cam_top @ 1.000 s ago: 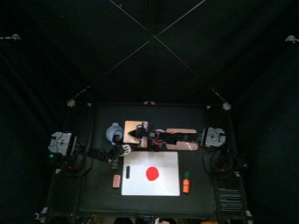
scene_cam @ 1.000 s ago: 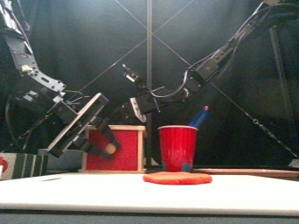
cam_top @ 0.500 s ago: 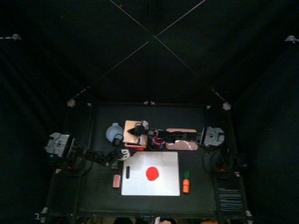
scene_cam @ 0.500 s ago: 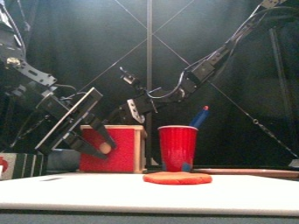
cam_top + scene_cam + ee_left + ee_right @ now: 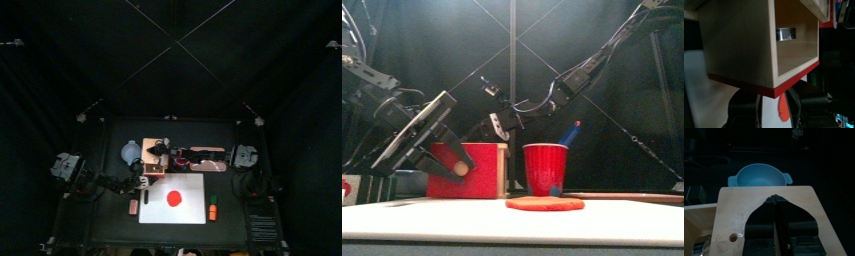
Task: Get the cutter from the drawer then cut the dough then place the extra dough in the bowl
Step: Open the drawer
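1. Top view: the wooden box (image 5: 156, 153) stands at the back of the table, with the bowl (image 5: 130, 152) just to its left. The dough (image 5: 173, 197) lies on the white board (image 5: 195, 184). The right gripper (image 5: 163, 151) is over the box. The left gripper (image 5: 146, 179) is at the box's front side.
2. Front view: the left gripper's fingers reach the red drawer front (image 5: 481, 182). The right gripper is down on the box top. A red cup (image 5: 545, 168) stands just right of the box.
3. Left wrist view: the drawer (image 5: 796, 52) stands open. The cutter (image 5: 785, 33) lies inside at its far end, apart from the jaws, which are open at the red front (image 5: 783, 108).
4. Right wrist view: the jaws are pressed together with nothing between them, tips on the box top; the bowl lies beyond.
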You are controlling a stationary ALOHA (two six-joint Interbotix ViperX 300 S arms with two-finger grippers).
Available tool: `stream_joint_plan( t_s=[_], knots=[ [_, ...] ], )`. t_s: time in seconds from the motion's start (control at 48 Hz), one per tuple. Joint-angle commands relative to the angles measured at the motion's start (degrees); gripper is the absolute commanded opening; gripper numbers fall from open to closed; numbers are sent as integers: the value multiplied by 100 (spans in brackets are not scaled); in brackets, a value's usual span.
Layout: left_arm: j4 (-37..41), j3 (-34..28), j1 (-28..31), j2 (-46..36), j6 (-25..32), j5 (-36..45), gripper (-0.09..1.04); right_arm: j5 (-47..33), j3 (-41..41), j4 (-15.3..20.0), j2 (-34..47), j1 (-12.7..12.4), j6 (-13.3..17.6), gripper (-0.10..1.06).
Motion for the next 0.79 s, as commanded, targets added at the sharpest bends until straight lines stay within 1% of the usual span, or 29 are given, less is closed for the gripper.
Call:
stream_joint_plan(
  t_s=[0.021, 0.312, 0.583, 0.646, 0.708, 0.792],
  knots=[
    [44, -9, -211, -97, 35, 132, 49, 193, 105, -18, -18, -88, -26, -3],
    [114, 0, -264, -105, 44, 211, 49, 237, 88, 0, -26, -79, -26, -3],
    [141, 44, -237, -88, 53, 211, 52, 220, 70, -26, -35, -79, -53, -3],
    [158, 53, -229, -97, 53, 185, 54, 220, 62, -26, -44, -70, -62, -3],
    [211, 53, -229, -88, 53, 176, 59, 220, 53, -35, -53, -62, -70, -3],
    [272, 53, -229, -105, 44, 132, 69, 220, 35, -35, -53, -44, -70, -3]
  ],
)
